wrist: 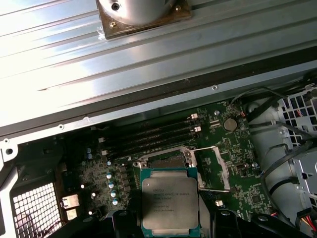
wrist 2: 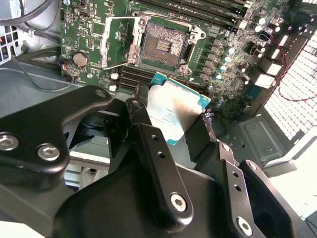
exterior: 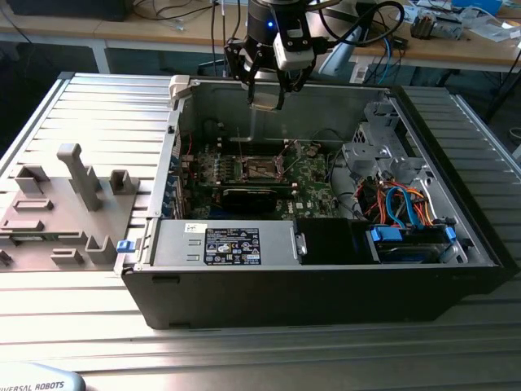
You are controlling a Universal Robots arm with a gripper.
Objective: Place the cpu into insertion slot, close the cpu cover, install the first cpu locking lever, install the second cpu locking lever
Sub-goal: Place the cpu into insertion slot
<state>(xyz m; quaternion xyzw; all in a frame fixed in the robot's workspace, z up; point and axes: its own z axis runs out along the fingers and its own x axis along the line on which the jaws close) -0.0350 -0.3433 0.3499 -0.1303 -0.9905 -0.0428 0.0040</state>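
Note:
My gripper (exterior: 266,91) hangs over the open computer case, shut on the cpu (exterior: 265,99). In both wrist views the cpu (wrist 2: 173,111) (wrist: 170,203) is a silvery square plate on a teal-edged board, held by two opposite edges between the black fingers (wrist 2: 143,106). The insertion slot (wrist 2: 163,45) lies below on the green motherboard, its dark contact field bare. Its metal cover (wrist 2: 116,44) stands swung open to one side. In the first wrist view the cpu hides part of the insertion slot (wrist: 166,159). The exterior view shows the insertion slot (exterior: 262,169) well below the gripper.
Long black memory slots (wrist: 148,136) run beside the socket. A power supply (exterior: 224,244) sits at the case front, and a drive cage with blue and orange cables (exterior: 407,232) is at the exterior view's right. A grey fixture rack (exterior: 65,204) lies outside the case.

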